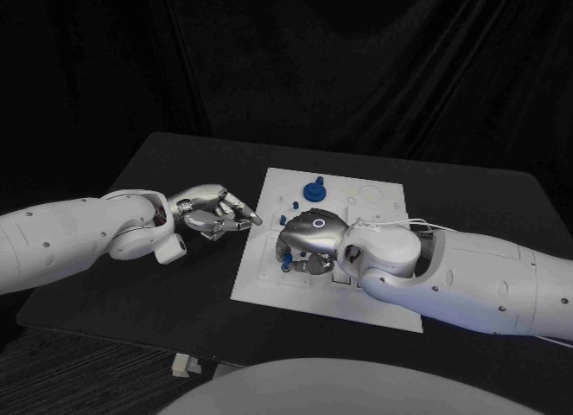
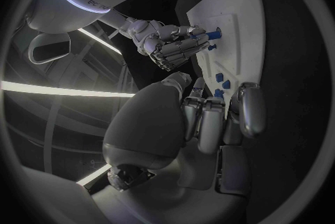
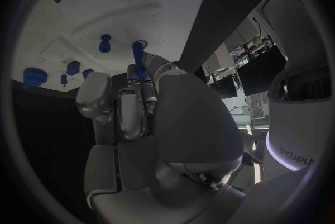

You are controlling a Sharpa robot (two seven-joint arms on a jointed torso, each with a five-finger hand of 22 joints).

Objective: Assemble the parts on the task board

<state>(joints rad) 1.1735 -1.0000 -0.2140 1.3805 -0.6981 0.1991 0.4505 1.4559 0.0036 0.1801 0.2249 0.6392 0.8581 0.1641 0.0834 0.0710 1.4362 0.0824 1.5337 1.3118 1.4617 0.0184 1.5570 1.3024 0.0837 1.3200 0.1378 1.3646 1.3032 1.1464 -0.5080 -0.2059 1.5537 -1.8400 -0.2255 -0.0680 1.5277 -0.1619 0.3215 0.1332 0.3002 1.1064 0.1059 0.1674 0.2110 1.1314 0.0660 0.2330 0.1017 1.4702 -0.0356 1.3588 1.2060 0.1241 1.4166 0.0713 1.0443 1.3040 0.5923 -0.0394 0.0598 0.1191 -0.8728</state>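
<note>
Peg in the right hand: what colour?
Blue. The peg pinched by the right hand over the white task board shows best in the right wrist view.

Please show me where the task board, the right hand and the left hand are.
task board (image 1: pixel 367 304): head view, bare near edge.
right hand (image 1: pixel 308 232): head view, back of the hand.
left hand (image 1: pixel 215 212): head view, middle of the hand.

The task board (image 1: pixel 373 298) was plain white, with faint pale outlines marked on it. The parts (image 1: pixel 314 190) on it were blue. The tabletop (image 1: pixel 149 285) was black. Both arms were white; each robot hand (image 1: pixel 218 211) was silver.
</note>
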